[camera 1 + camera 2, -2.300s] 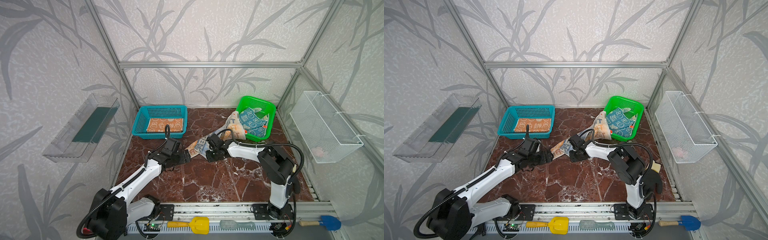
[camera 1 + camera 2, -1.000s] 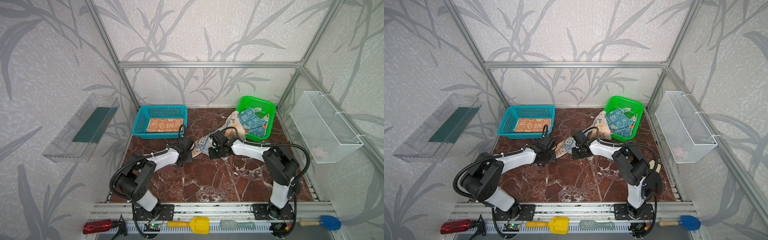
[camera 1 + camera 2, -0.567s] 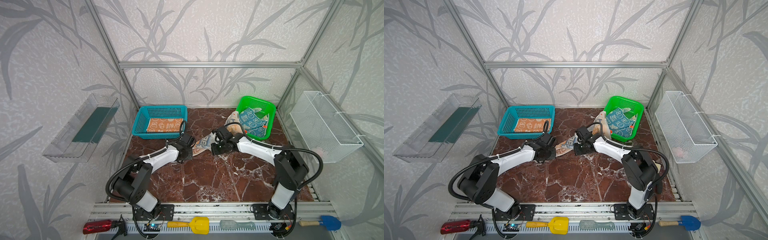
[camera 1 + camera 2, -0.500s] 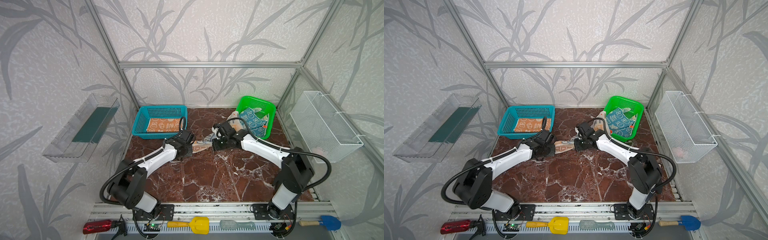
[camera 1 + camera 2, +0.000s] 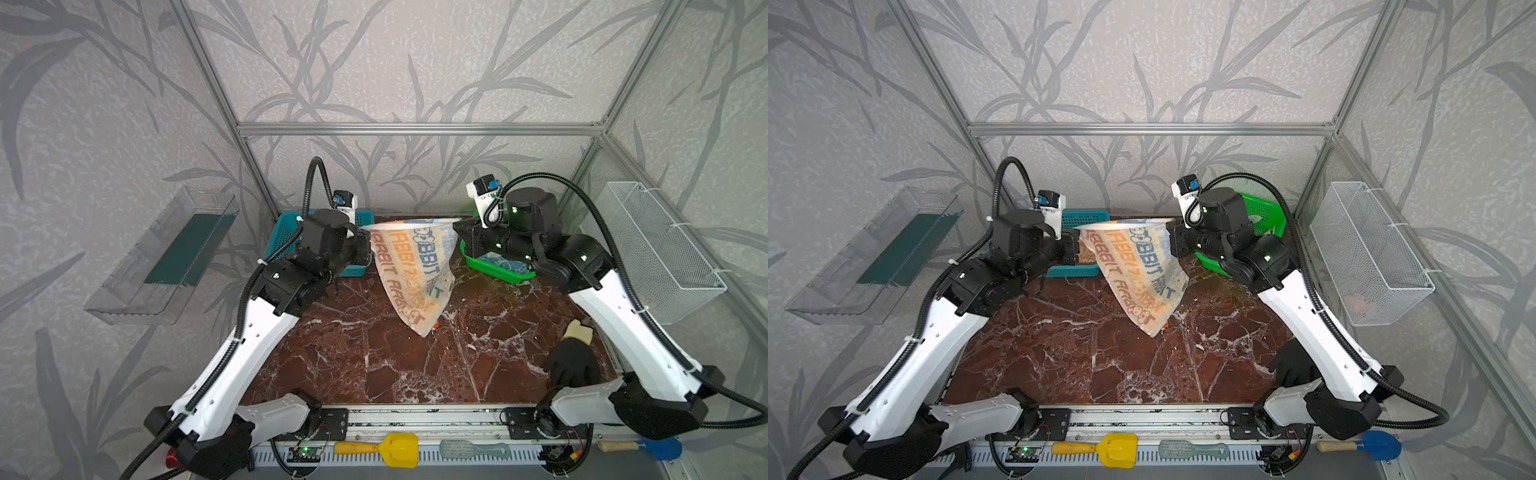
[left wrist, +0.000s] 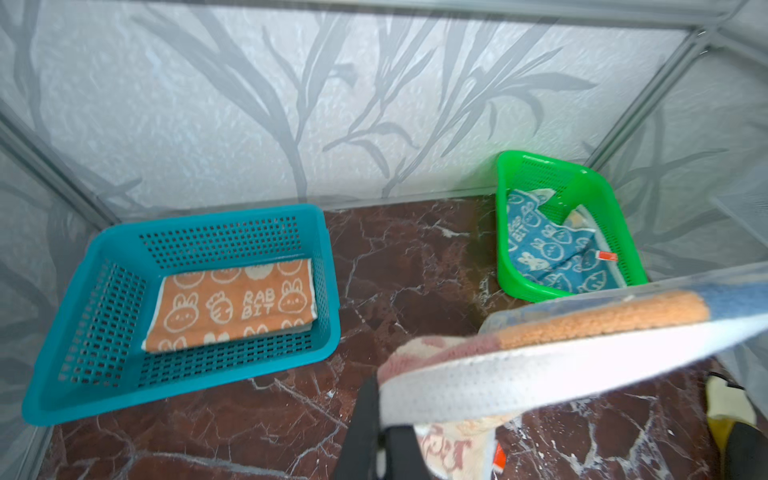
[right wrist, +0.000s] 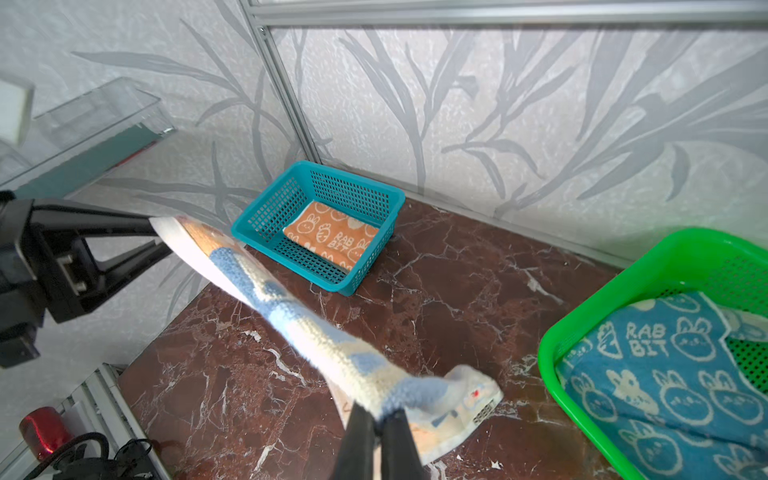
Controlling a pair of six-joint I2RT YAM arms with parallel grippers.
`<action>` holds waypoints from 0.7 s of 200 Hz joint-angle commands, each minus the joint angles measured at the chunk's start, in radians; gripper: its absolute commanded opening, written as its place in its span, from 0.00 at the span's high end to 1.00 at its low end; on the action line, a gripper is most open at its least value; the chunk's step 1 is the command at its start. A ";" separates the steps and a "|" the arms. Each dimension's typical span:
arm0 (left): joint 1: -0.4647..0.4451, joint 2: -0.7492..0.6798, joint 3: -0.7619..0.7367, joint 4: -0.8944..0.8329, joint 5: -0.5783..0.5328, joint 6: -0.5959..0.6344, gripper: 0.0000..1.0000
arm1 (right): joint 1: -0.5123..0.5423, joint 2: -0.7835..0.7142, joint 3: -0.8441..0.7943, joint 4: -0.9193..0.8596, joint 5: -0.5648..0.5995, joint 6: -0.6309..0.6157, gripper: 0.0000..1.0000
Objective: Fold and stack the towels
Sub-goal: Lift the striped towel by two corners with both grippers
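Observation:
The striped "RABBIT" towel [image 5: 409, 266] [image 5: 1133, 270] hangs in the air, stretched by its top edge between both grippers, with its lower corner pointing down at the marble table [image 5: 374, 365]. My left gripper [image 5: 365, 230] [image 6: 382, 419] is shut on one top corner of it. My right gripper [image 5: 457, 230] [image 7: 376, 424] is shut on the other. The orange towel [image 6: 232, 307] [image 7: 332, 237] lies folded in the teal basket [image 6: 124, 365] [image 5: 1084, 216]. The teal-blue towel [image 6: 552, 253] [image 7: 665, 374] lies crumpled in the green basket [image 6: 602, 199] [image 5: 494, 270].
A white wire basket [image 5: 660, 249] hangs on the right wall and a clear tray [image 5: 166, 257] on the left wall. A black glove [image 5: 573, 361] lies by the right arm's base. A yellow shovel [image 5: 390, 449], a brush [image 5: 473, 451] and a blue shovel [image 5: 656, 449] lie on the front rail.
My left gripper closed on the striped towel's corner. Both arms then rose from the table, lifting the towel and spreading it between them.

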 commanded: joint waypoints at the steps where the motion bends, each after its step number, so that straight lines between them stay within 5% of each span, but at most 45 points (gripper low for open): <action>1: 0.012 -0.050 0.077 -0.131 0.020 0.076 1.00 | -0.013 -0.089 0.051 -0.116 0.064 -0.061 1.00; 64: 0.002 -0.086 0.181 -0.235 0.191 0.084 1.00 | -0.014 -0.199 0.010 -0.180 0.035 -0.073 1.00; 92: 0.002 0.009 0.154 -0.258 0.068 0.130 1.00 | -0.040 -0.123 -0.029 -0.157 0.040 -0.066 1.00; 140: 0.004 0.249 0.133 -0.182 -0.147 0.239 1.00 | -0.240 0.051 -0.092 -0.050 -0.128 -0.008 1.00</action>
